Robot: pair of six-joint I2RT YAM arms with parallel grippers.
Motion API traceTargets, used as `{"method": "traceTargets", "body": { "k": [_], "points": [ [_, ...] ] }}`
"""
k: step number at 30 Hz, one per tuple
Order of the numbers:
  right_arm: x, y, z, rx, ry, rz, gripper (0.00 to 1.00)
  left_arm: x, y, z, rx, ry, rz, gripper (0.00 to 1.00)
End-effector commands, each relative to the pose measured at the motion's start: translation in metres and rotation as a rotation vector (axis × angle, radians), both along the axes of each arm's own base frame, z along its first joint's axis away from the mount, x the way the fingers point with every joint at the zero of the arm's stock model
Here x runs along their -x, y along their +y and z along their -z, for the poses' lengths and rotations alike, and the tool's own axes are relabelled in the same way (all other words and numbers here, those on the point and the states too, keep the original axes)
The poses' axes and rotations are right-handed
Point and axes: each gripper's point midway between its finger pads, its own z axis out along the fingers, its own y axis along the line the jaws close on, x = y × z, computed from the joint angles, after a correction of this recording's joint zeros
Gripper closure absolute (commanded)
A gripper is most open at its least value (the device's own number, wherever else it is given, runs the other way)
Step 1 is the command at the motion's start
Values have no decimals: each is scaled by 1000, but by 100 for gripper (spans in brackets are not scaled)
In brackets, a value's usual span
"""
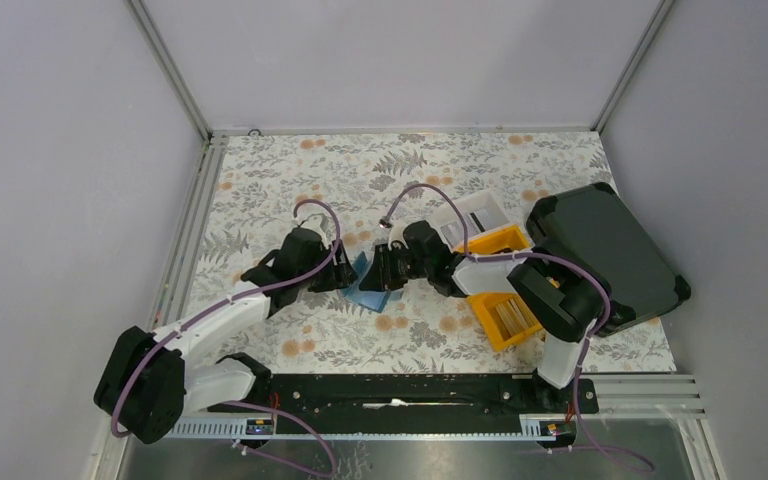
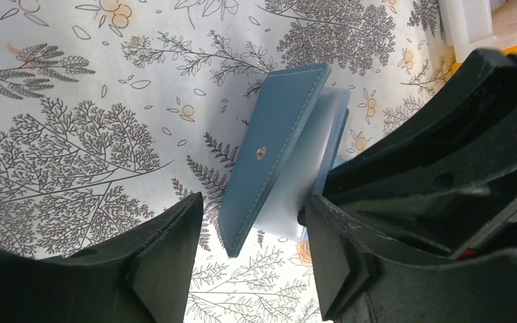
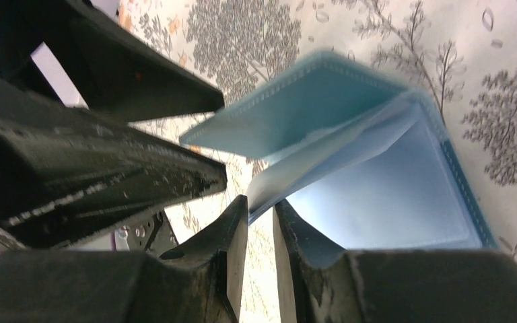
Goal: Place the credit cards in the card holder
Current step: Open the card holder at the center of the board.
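Standing half open on the floral table (image 1: 260, 180), the teal holder (image 2: 276, 141) sits mid-table, right between the two grippers. The left gripper (image 2: 252, 208) has its fingers spread wide. The holder's outer cover, stitched along its edge with a small stud at its centre, tilts up in the gap. One finger stands clear of that cover; the other is just beside the pale inner leaves, and I cannot tell whether it touches them. The right gripper (image 3: 260, 205) is on the holder's other side with its fingers nearly pressed together, pinching the corner of a pale inner leaf. Past that leaf a lighter blue pocket lies flat and the far cover rises at a slant. Seen from above, the two grippers are close together, almost nose to nose over the holder. To their right are a white bin (image 1: 490, 205) and orange bins (image 1: 488, 322), and beyond those a black case (image 1: 605, 250) lies at the table's right edge.
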Motion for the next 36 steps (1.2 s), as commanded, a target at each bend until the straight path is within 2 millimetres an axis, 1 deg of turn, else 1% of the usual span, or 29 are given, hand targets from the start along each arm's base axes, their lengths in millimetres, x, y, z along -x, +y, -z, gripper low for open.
{"method": "traceTargets", "body": {
  "k": [1,3,6,9,13,16,20,23,26,28,32,36],
  "points": [
    [-23,23,-23,-63,-81,23,73,-8,4,-13,27,-70,-35,41],
    [-29,27,-23,-58,-90,34,73,-7,9,-15,22,-86,-51,41],
    [-38,30,-20,-47,-95,59,73,-8,23,-15,-9,-109,-112,41],
    [-45,35,-21,-46,-99,73,72,-6,31,-15,-10,-130,-144,40],
    [-53,41,-23,-48,-100,82,68,-3,27,-19,19,-162,-113,38],
    [-57,44,-22,-42,-99,95,66,-3,24,-18,22,-174,-79,32],
    [-64,46,-21,-28,-100,115,62,-9,24,-15,-10,-193,-61,25],
    [-67,47,-20,-20,-94,128,61,-15,22,-16,-26,-208,-48,22],
    [-71,48,-20,-14,-93,142,59,-24,23,-14,-60,-223,-52,22],
    [-73,48,-22,-14,-98,149,58,-30,26,-13,-96,-221,-63,25],
    [-77,49,-27,-17,-105,163,57,-43,30,-11,-148,-230,-85,37],
    [-78,50,-31,-23,-108,167,56,-54,29,-15,-177,-253,-83,38]
  ]
}}
